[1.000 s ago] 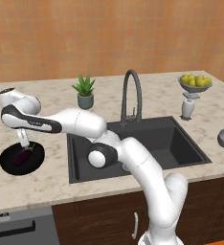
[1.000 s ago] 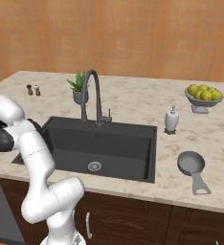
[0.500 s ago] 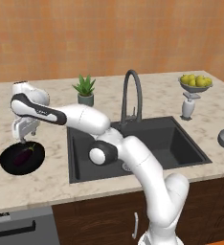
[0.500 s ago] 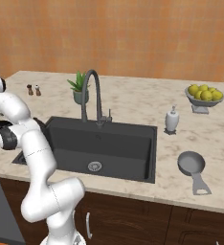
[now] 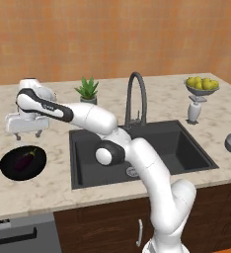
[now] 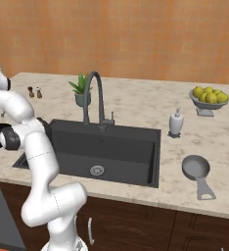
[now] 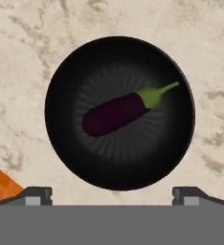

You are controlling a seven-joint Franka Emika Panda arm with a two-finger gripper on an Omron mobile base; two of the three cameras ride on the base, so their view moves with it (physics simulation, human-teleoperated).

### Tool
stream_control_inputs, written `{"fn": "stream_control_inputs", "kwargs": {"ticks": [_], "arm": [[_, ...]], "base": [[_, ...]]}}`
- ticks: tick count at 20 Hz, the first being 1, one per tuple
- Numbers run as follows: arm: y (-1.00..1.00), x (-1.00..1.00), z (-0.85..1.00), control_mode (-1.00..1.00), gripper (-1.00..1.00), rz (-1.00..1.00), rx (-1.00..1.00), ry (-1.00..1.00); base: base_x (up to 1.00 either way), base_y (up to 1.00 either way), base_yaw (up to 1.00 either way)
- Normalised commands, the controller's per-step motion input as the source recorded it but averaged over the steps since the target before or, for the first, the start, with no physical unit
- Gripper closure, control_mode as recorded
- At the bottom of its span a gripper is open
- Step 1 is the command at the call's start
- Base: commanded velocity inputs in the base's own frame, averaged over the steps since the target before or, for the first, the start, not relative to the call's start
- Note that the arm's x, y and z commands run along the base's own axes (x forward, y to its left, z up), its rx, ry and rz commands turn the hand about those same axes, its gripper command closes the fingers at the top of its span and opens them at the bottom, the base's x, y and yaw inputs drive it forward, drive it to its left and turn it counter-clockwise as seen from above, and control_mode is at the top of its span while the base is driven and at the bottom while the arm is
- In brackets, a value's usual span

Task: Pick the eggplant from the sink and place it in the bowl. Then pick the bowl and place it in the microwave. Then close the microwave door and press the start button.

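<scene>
The glossy black bowl [image 5: 9,170] stands on the marble counter left of the sink [image 5: 176,148]. The dark purple eggplant [image 5: 24,159] lies on its side in it, green stem up-right in the hand view. There the eggplant [image 7: 115,115] rests in the middle of the bowl [image 7: 66,86]. My gripper [image 5: 27,133] hangs open a little above and behind the bowl, pointing down, with nothing between its fingers. Its two fingertips [image 7: 35,194] stand wide apart above the bowl. The microwave and its door are out of view.
A dark gooseneck faucet [image 5: 136,96] rises behind the sink, with a potted plant [image 5: 88,90] to its left. At the right stand a stemmed bowl of yellow fruit [image 5: 201,85], a soap dispenser [image 6: 175,122] and a small grey pan [image 6: 195,167]. Two shakers [image 6: 34,91] sit at the back left.
The hand has risen from low over the bowl and drawn back a little. The eggplant stays lying in the bowl. The jaws remain wide.
</scene>
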Motion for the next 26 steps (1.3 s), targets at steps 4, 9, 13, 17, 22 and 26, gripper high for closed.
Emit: {"fn": "stream_control_inputs", "kwargs": {"ticks": [4,9,13,17,22,26], "arm": [[-0.43,-1.0,-0.64,-1.0,-1.0,-0.29,0.0,-0.4],[-0.66,-0.9,-0.63,-1.0,-1.0,-0.3,0.02,-0.39],[-0.47,-0.29,0.09,-1.0,-1.0,-0.47,0.27,0.05],[-0.59,-0.04,-0.01,-1.0,-1.0,-0.4,0.32,0.16],[-0.2,0.03,0.0,-1.0,-1.0,-0.15,0.01,0.05],[0.06,0.24,0.0,-1.0,-1.0,-0.12,-0.01,0.13]], "base": [[0.0,0.0,0.0],[0.0,0.0,0.0],[0.0,0.0,0.0],[0.0,0.0,0.0],[0.0,0.0,0.0],[0.0,0.0,0.0]]}}
